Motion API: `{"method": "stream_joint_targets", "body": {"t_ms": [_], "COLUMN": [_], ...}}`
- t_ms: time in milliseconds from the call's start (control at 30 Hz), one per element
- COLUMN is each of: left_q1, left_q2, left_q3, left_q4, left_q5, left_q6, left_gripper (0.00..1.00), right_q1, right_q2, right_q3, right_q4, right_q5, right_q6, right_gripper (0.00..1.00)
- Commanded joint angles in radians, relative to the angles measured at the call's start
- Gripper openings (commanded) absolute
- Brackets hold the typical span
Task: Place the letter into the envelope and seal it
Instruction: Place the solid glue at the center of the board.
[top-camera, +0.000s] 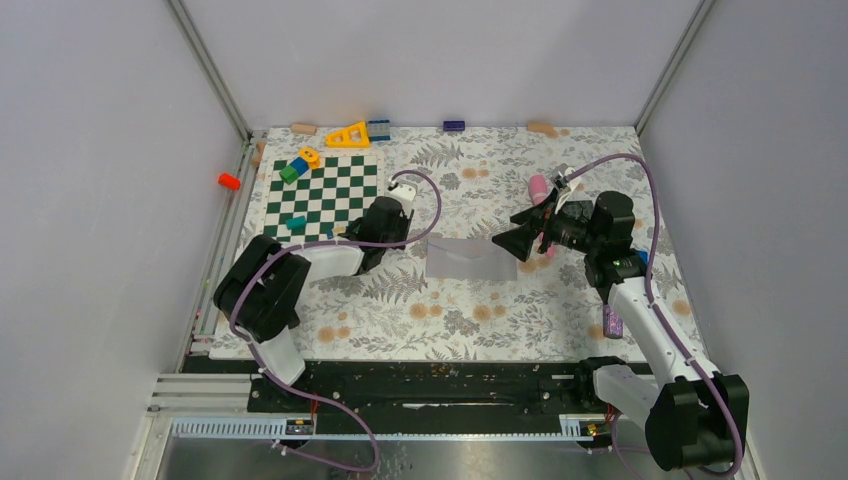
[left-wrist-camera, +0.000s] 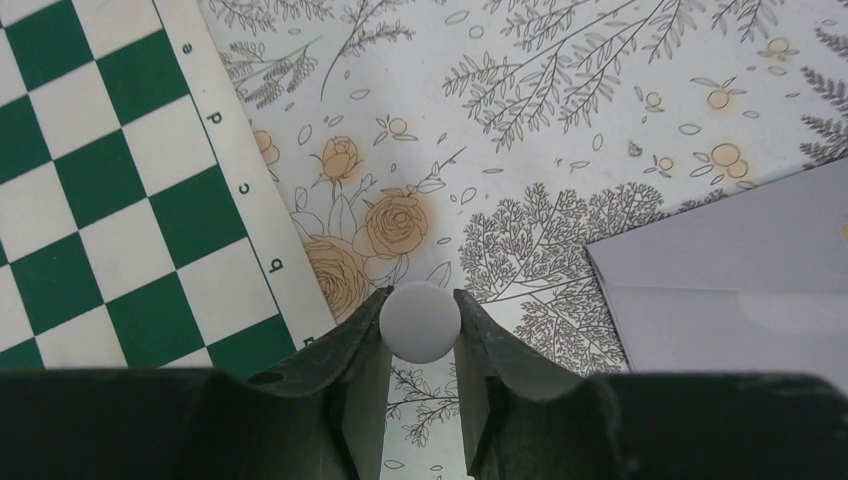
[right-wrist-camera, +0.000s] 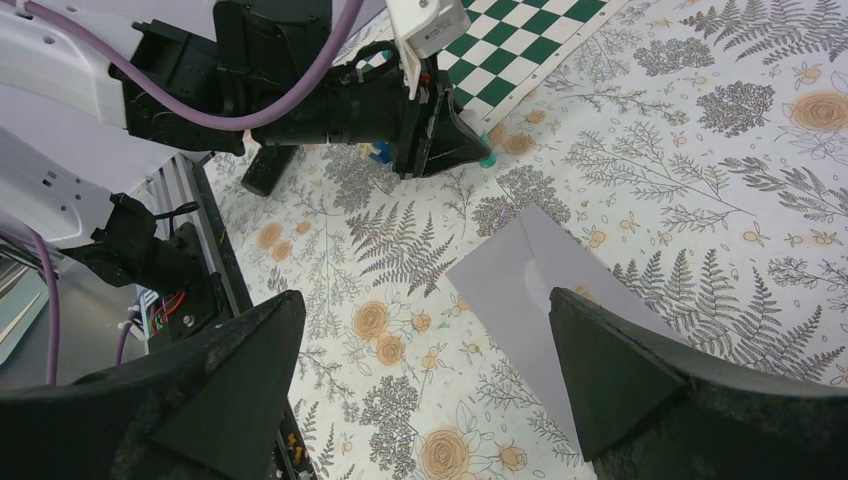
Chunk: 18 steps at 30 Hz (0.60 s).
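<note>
The pale lavender envelope lies flat on the floral cloth at mid-table, flap down. The letter is hidden. My left gripper sits low between the chessboard's near right corner and the envelope's left end. In the left wrist view this gripper has both jaws against a small white round thing, with the envelope's corner to its right. My right gripper hovers over the envelope's right end. Seen from the right wrist, it is wide open and holds nothing, with the envelope below.
A green-and-white chessboard with several coloured blocks lies at the back left. More blocks line the back edge. A pink object sits behind the right gripper, a purple one by the right arm. An orange cylinder lies beyond the left rail.
</note>
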Motion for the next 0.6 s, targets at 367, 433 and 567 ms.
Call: {"method": "stream_joint_targets", "body": {"t_ms": [367, 433, 567], "left_q1": [0.008, 0.008, 0.008], "left_q2": [-0.002, -0.003, -0.008], "left_q3": [0.008, 0.008, 0.007], "left_q4": [0.05, 0.05, 0.046], "left_q5": [-0.006, -0.008, -0.016], "left_q6": [-0.032, -0.033, -0.038], "left_gripper": [0.44, 0.5, 0.67], "right_q1": [-0.005, -0.005, -0.006], "right_q2": [0.009, 0.008, 0.01], "right_q3": [0.002, 0.002, 0.002], "right_q4": [0.042, 0.043, 0.041], "right_q5": [-0.028, -0.028, -0.028], "right_q6": [0.008, 0.009, 0.008], "right_gripper": [1.0, 1.0, 1.0]}}
